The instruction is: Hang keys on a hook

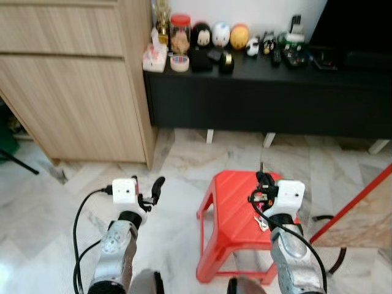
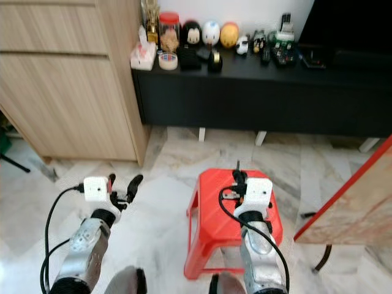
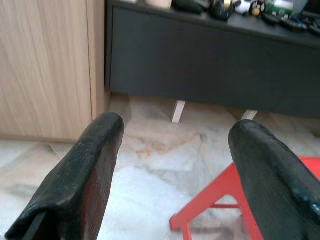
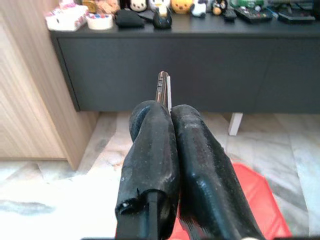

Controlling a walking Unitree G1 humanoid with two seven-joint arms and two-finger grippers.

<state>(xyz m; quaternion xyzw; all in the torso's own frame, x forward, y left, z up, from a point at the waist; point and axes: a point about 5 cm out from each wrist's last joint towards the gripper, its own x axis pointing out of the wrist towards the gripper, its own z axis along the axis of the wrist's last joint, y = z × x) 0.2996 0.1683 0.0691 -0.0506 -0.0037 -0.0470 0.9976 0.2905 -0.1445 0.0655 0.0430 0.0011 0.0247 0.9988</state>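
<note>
1. Keys (image 4: 163,87) sit pinched in my right gripper (image 4: 170,117), whose two black fingers (image 4: 150,150) press together with the thin metal tip sticking out beyond them.
2. That right gripper hovers above the red stool (image 1: 229,208), which stands on the marble floor (image 1: 177,159).
3. My left gripper (image 1: 147,191) is raised over bare floor to the left of the stool, its fingers (image 3: 95,165) spread wide with nothing between them.
4. Ahead I see a long black cabinet (image 1: 257,98) on short white legs, its top crowded with small figurines (image 1: 220,35), a jar and other bits.
5. A tall wooden cupboard (image 1: 73,86) stands just left of the black cabinet.
6. A red-edged board (image 1: 367,202) leans at my far right.
</note>
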